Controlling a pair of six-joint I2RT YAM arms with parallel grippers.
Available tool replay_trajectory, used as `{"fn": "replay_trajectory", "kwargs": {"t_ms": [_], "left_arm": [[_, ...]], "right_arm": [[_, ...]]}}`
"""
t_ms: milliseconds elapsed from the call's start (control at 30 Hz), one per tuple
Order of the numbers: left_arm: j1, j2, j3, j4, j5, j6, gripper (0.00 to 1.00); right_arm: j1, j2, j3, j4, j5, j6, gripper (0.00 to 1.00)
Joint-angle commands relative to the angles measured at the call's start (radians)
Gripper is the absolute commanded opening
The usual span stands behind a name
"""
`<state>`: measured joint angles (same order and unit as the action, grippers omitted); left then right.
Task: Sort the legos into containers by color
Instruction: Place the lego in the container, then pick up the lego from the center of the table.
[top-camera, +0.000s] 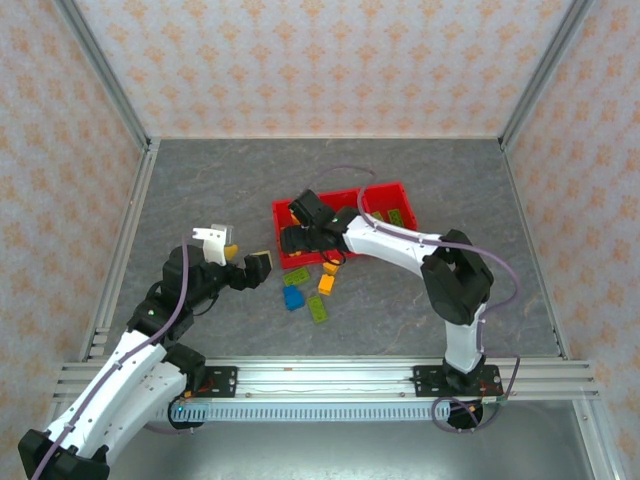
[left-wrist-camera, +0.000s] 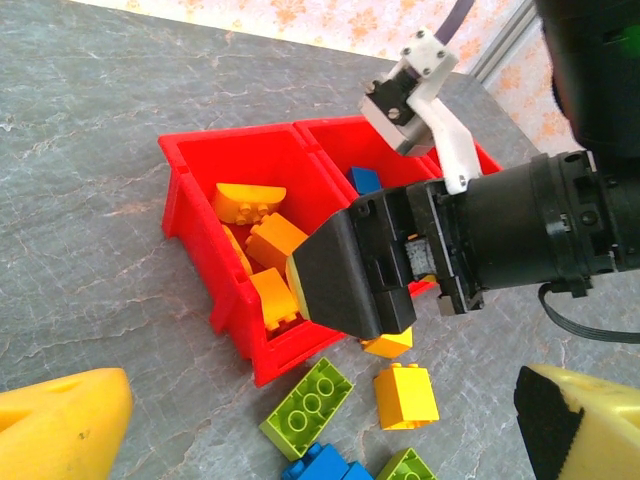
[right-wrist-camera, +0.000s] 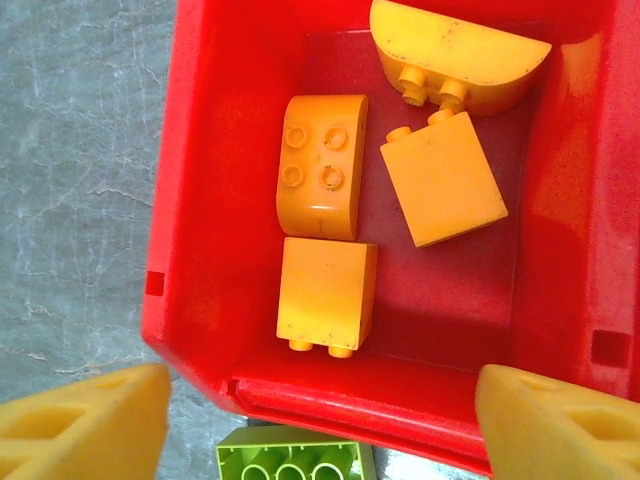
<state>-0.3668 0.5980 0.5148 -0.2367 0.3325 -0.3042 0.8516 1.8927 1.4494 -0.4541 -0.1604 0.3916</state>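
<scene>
Done: four orange bricks (right-wrist-camera: 320, 165) inside left red bin (right-wrist-camera: 200, 200).
Remaining: green bricks (left-wrist-camera: 306, 407), yellow bricks (left-wrist-camera: 405, 395), blue brick (left-wrist-camera: 320, 465) on worktop (left-wrist-camera: 100, 250) beside this bin.
Right hand (right-wrist-camera: 320, 425): released, empty, above it.
Left hand (top-camera: 240, 256): released, empty.

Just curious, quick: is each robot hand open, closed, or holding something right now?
Left hand: open, holding nothing.
Right hand: open, holding nothing.

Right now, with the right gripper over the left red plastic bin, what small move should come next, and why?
Probably lift the right gripper straight up, clear of the left red plastic bin. Its jaws stand open and empty above four orange-yellow studded bricks, while another orange-yellow brick lies loose on the grey table just outside.
</scene>
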Motion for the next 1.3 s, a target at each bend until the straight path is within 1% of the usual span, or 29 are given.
{"fn": "replay_trajectory", "kwargs": {"t_ms": [0, 33, 67, 167, 267, 467, 600, 700, 900, 1000, 1267], "left_arm": [[-0.01, 0.0, 0.001, 0.007, 0.01, 0.016, 0.99], [-0.01, 0.001, 0.001, 0.007, 0.01, 0.016, 0.99], [-0.01, 0.002, 0.001, 0.007, 0.01, 0.016, 0.99], [-0.01, 0.002, 0.001, 0.007, 0.012, 0.016, 0.99], [-0.01, 0.0, 0.001, 0.007, 0.013, 0.016, 1.0], [-0.01, -0.004, 0.001, 0.008, 0.013, 0.016, 0.99], [-0.01, -0.011, 0.001, 0.006, 0.013, 0.016, 0.99], [-0.01, -0.018, 0.001, 0.007, 0.013, 0.016, 0.99], [-0.01, -0.024, 0.001, 0.008, 0.014, 0.017, 0.99], [-0.01, -0.024, -0.001, 0.008, 0.015, 0.018, 0.99], [-0.01, -0.023, -0.001, 0.007, 0.014, 0.018, 0.99]], "right_arm": [[0.003, -0.095, -0.028, -0.032, 0.058, 0.032, 0.88], [0.004, -0.109, -0.037, -0.04, 0.069, 0.045, 0.96], [0.004, -0.116, -0.041, -0.053, 0.073, 0.054, 1.0], [0.016, -0.139, -0.066, -0.098, 0.133, 0.099, 1.0], [0.038, -0.17, -0.119, -0.102, 0.168, 0.158, 1.0], [0.12, -0.227, -0.242, -0.029, 0.22, 0.278, 1.0], [0.148, -0.232, -0.313, 0.022, 0.233, 0.349, 1.0], [0.157, -0.224, -0.339, 0.026, 0.256, 0.391, 0.96], [0.16, -0.221, -0.385, 0.066, 0.275, 0.445, 0.82], [0.161, -0.195, -0.38, 0.066, 0.271, 0.443, 0.78], [0.162, -0.157, -0.383, 0.055, 0.286, 0.451, 0.72]]}}
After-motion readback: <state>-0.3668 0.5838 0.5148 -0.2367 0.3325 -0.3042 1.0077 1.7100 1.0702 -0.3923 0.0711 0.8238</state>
